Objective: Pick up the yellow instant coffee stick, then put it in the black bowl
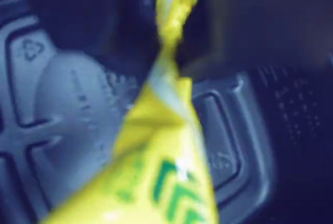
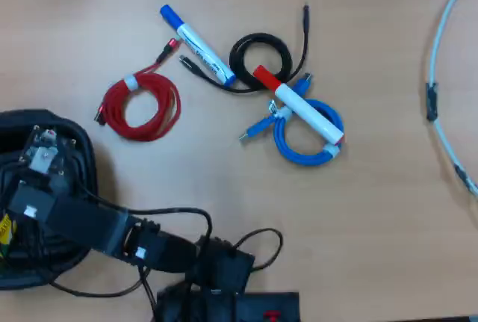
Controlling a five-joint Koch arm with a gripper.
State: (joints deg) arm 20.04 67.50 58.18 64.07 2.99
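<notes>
Yellow instant coffee stick [image 1: 161, 146], a long flat foil sachet with green print, fills the lower middle of the wrist view and runs upward, twisting at a narrow waist before ending in a crimped, green-edged tip near the top. It hangs close to the lens and is blurred. Behind it lies the ribbed, cross-patterned floor of the black bowl [image 1: 47, 104], a large rounded-square plastic vessel, so the sachet sits over the bowl's interior; whether it touches the floor cannot be told.

From overhead, the arm [image 2: 82, 221] reaches from the bottom edge leftward over the bowl [image 2: 75, 131], whose thick rim shows at the left edge. A small patch of yellow [image 2: 6, 228] shows at the far left beneath the arm. The gripper itself is hidden under the wrist hardware, and in the wrist view no fingertip is clear, but the jaws are closed on the sachet.

On the wooden table [image 2: 358, 225], well apart from the bowl, lie a coiled red cable [image 2: 142, 105], a white marker with a blue cap [image 2: 196, 44], a coiled black cable [image 2: 261, 57], and a white marker with a red cap [image 2: 297, 104] resting across a coiled blue cable [image 2: 302, 146]. A pale cable [image 2: 442, 90] curves along the right edge.
</notes>
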